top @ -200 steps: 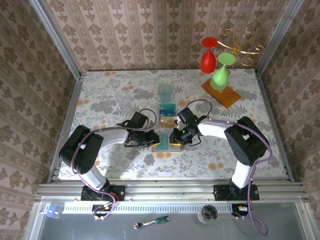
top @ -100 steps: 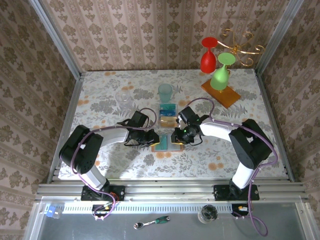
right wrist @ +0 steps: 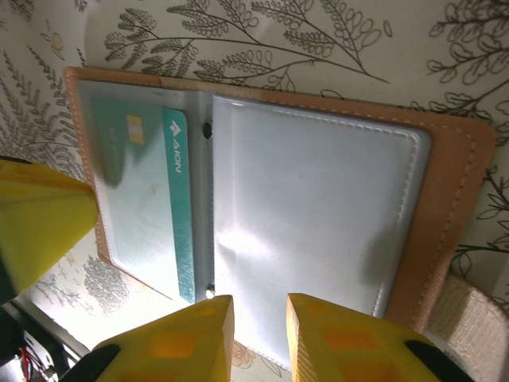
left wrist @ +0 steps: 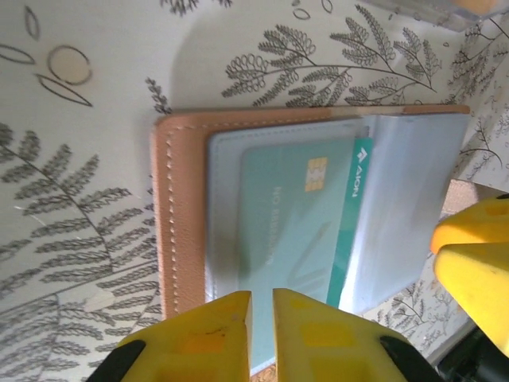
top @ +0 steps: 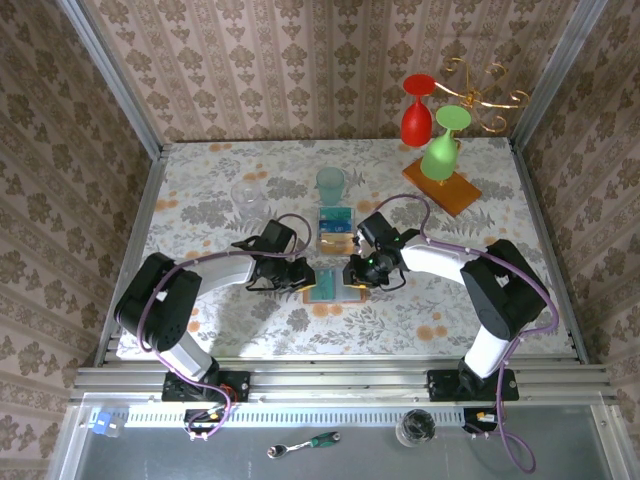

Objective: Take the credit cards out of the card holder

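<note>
**Card holder lies open, one teal card in its sleeve**

The card holder (top: 335,289) lies spread flat in the middle of the floral worktop (top: 450,310), squarely between the two arms. It is tan-brown leather with pale stitching along the rim, and two glossy grey-clear sleeves fill the inside.

From the left wrist, a teal card (left wrist: 294,215) sits inside the left-hand sleeve (left wrist: 413,207). It has a gold chip near one end, and a darker teal stripe with white lettering runs down its inner edge. The right wrist view shows the right-hand sleeve (right wrist: 310,215) catching the glare, with no card visible through it.

The left gripper (left wrist: 262,306) is down over the near edge of the holder's card side. Its yellow jaws are drawn almost together, with just a thin slit between them. I cannot tell whether they pinch anything.

The right gripper (right wrist: 260,314) is at the near edge of the other half. Its jaws stand a little apart over the sleeve, with nothing clamped between them.

Just beyond the holder, a teal-blue card (top: 335,218) and an orange-gold card (top: 336,240) lie one behind the other on the worktop. A translucent teal cup (top: 330,183) stands behind them.
</note>
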{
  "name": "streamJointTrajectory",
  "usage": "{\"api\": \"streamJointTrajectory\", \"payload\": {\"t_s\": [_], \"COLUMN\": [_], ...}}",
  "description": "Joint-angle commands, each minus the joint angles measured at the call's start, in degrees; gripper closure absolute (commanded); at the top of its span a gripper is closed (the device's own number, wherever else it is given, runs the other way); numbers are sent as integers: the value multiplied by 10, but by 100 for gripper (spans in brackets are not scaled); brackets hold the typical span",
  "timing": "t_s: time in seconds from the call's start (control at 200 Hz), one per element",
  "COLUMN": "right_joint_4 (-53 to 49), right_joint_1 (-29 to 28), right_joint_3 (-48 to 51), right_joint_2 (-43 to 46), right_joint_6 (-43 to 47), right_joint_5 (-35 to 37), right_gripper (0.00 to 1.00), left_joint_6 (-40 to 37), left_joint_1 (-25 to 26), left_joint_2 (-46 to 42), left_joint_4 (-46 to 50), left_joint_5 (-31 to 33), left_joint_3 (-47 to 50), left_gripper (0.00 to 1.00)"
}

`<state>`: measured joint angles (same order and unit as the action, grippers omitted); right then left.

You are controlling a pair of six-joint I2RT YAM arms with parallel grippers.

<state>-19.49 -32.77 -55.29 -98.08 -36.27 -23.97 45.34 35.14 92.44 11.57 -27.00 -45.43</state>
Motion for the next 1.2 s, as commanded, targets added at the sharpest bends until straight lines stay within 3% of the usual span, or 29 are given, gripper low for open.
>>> {"api": "streamJointTrajectory", "payload": {"t_s": [0.0, 0.345, 1.195], "right_joint_4": [10, 24, 60], "right_joint_1": [-7, -22, -45], "right_joint_3": [-20, -44, -87], "right_joint_2": [5, -22, -104], "right_joint_6": [-15, -29, -49], "right_joint_5": [-18, -31, -58], "right_gripper": [73, 71, 73], "left_joint_6": [-21, -27, -18], "left_joint_1": [-3, -5, -12], "left_joint_2": [-2, 12, 10], "left_joint_4": [25, 16, 5], "left_joint_5": [19, 16, 6], "left_joint_3": [-11, -1, 27], "left_gripper": [86, 90, 90]}}
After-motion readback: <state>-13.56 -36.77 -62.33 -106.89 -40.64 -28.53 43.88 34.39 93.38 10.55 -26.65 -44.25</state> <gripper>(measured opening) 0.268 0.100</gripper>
